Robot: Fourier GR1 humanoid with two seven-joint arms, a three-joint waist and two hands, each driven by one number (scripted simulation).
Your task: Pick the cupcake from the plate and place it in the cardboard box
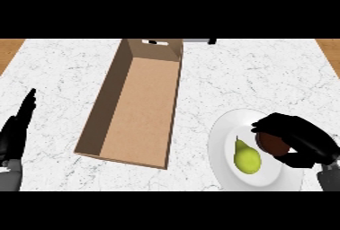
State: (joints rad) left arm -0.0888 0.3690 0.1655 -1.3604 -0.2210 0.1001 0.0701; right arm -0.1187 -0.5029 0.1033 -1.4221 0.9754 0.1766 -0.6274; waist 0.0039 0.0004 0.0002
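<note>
On the plate [222, 134], right hand [302, 143] curls around cupcake [269, 141].

One box [136, 108], plate [222, 134], pear [247, 157], cupcake [269, 141]

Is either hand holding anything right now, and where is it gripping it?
The right hand is curled round the cupcake on the plate, over its top and right side. The left hand holds nothing.

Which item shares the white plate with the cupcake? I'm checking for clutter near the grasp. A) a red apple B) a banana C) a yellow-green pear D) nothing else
C: a yellow-green pear lies on the plate, just left of the cupcake that the right hand curls over.
</note>
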